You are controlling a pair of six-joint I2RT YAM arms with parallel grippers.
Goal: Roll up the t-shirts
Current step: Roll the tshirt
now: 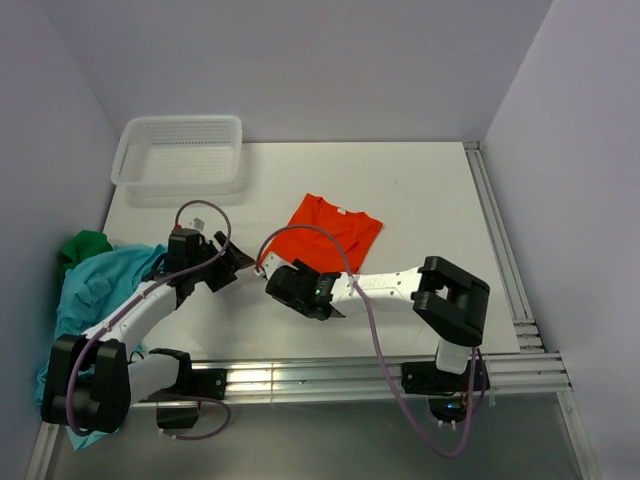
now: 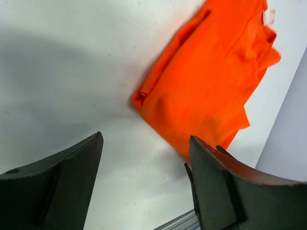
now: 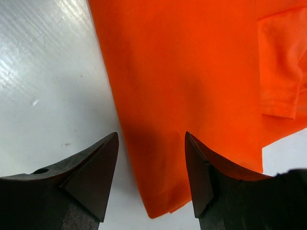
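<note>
Orange-red t-shirt [image 1: 335, 230], folded flat and not yet rolled, near the centre of the desk [image 1: 430, 200]. At its 7 o'clock corner the right claw [image 3: 151, 136] hovers over the cloth's edge, jaws wide and empty. The left claw [image 2: 144, 139], wider open and empty, hangs over bare desk just beside it. Teal t-shirt [image 1: 95, 285] and dark green t-shirt [image 1: 85, 245] are heaped at 9 o'clock, with the basket [image 1: 180, 152] at 11 o'clock. Step in hand, apparently: taking the near edge. The next move calls for the right claw alone to pinch it and turn it over evenly.

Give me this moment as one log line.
orange t-shirt: folded flat, not rolled | left gripper: open, empty | right gripper: open, above shirt edge | teal t-shirt, green t-shirt: heaped far left
</note>
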